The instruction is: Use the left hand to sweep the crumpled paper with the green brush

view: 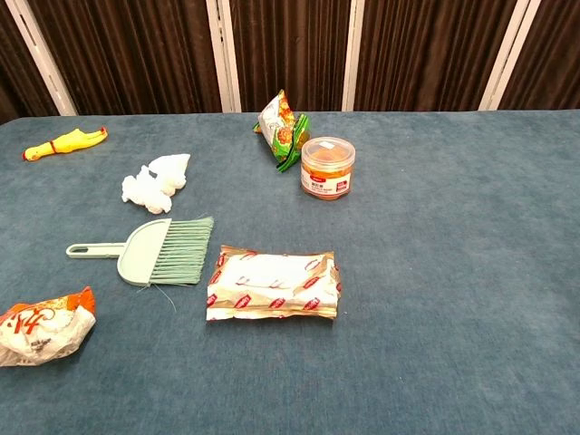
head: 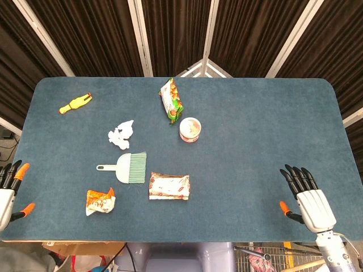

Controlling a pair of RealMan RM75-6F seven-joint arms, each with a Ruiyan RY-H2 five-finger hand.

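Both hands, the left hand (head: pixel 10 190) and the right hand (head: pixel 306 199), are resting empty with fingers spread at the near table corners, while the green brush (head: pixel 129 168) is lying just below the crumpled paper (head: pixel 121 134).

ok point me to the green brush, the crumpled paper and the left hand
green brush (head: pixel 130 168), head view, on its back above the bristles
crumpled paper (head: pixel 121 134), head view, its middle
left hand (head: pixel 8 190), head view, its back

Each robot hand (head: pixel 306 195) has white palm, black fingers, orange thumb tip.
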